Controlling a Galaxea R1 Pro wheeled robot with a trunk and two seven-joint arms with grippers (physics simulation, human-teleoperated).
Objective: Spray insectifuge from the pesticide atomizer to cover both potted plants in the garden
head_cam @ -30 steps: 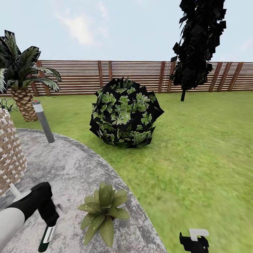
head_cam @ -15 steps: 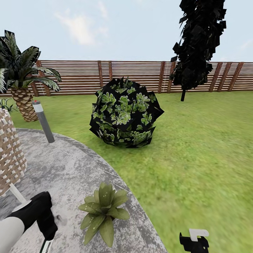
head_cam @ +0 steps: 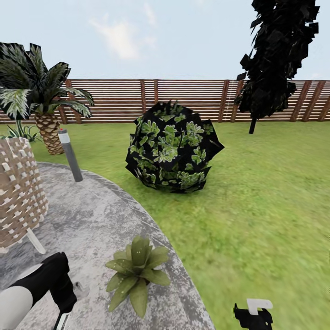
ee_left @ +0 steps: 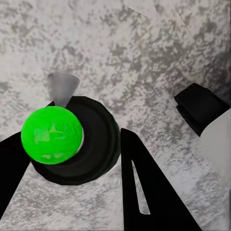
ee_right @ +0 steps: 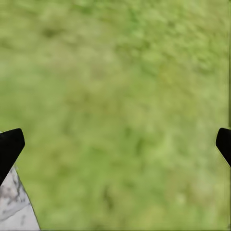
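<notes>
Our left claw (ee_left: 72, 159) grips the pesticide atomizer (ee_left: 72, 142) above the grey patio (head_cam: 96, 220), just beside one potted plant (head_cam: 136, 270). Near them stand a wicker basket (head_cam: 18, 192), a bollard light (head_cam: 70, 155) and a round bush (head_cam: 173, 146). Our right claw (ee_right: 115, 144) hangs open over the lawn (ee_right: 120, 96).

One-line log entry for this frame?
left gripper: shut on pesticide atomizer | right gripper: open, over lawn | potted plant: on patio

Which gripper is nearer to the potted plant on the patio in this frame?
Left. The left gripper holds the pesticide atomizer over the patio, just beside the potted plant. The right gripper hangs over the lawn, farther off on the plant's other side.
</notes>
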